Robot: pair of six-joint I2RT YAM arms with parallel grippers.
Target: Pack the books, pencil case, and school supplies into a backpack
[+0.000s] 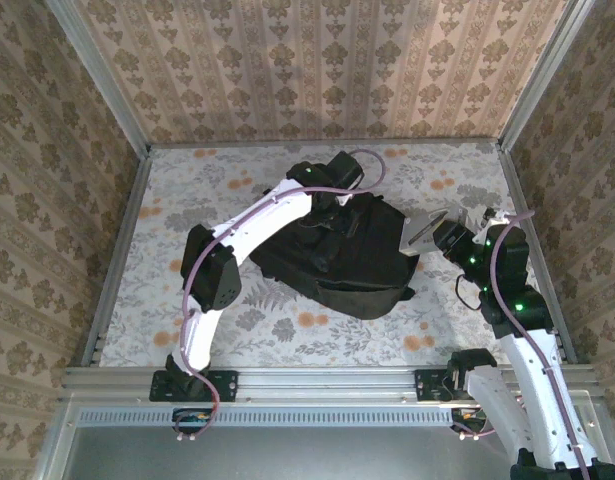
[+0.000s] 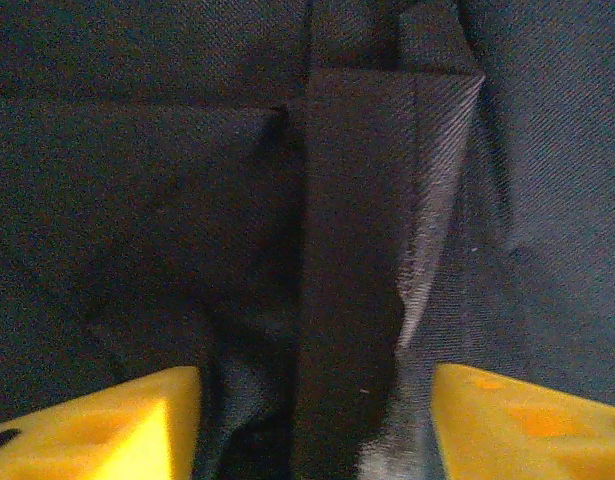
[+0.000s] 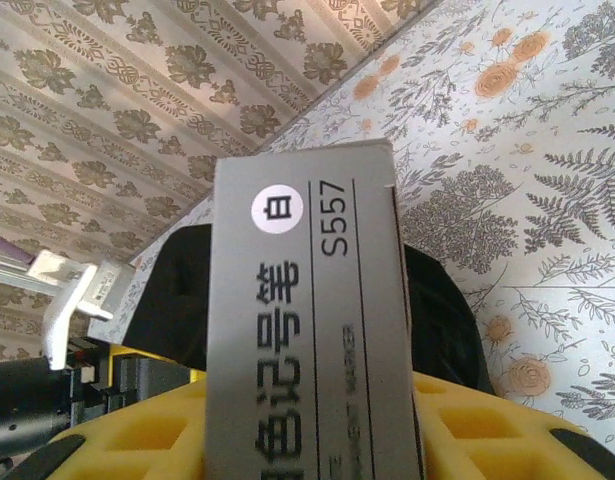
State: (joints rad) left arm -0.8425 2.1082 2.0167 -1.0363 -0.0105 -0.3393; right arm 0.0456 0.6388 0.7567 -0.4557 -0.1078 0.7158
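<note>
In right claw (image 3: 309, 432): grey box (image 3: 305, 300) | backpack (image 1: 337, 255) just beside

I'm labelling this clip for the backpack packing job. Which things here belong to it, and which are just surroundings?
Part of the job: black backpack; its strap, between the open jaws of the left gripper; grey box, held by the right gripper.
Just there: flowered tablecloth; patterned walls; metal rail.
</note>
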